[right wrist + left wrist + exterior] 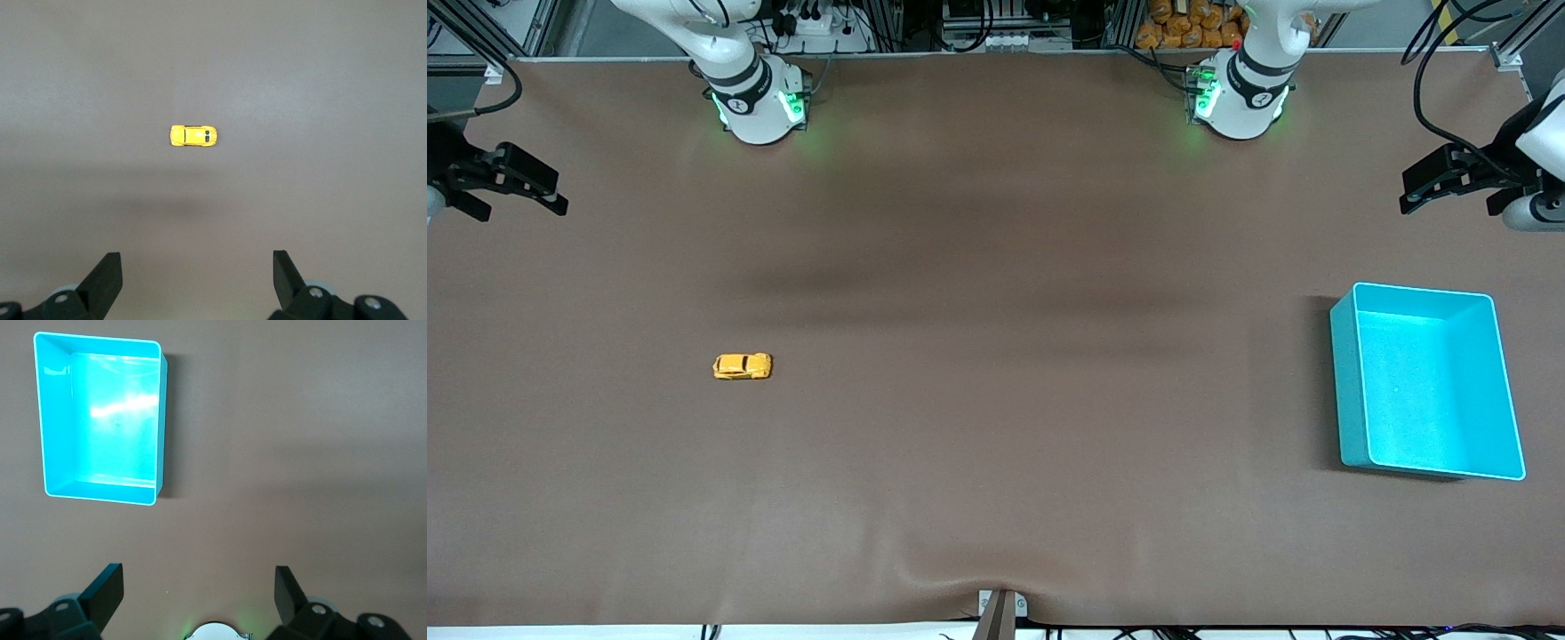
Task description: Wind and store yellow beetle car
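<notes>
The yellow beetle car point(742, 366) point(193, 136) lies alone on the brown table, toward the right arm's end. An empty turquoise bin point(1347, 391) point(40, 420) stands toward the left arm's end. My right gripper point(523, 206) point(196, 254) hangs open and empty in the air at the right arm's end of the table, well away from the car. At the left arm's end my left gripper point(1403, 191) point(199, 568) is also open and empty, up in the air and apart from the bin. Both arms wait.
The two robot bases point(758, 102) point(1240, 98) stand along the table's back edge. A small camera mount point(1000, 613) sits at the middle of the front edge. Only bare brown table top lies between the car and the bin.
</notes>
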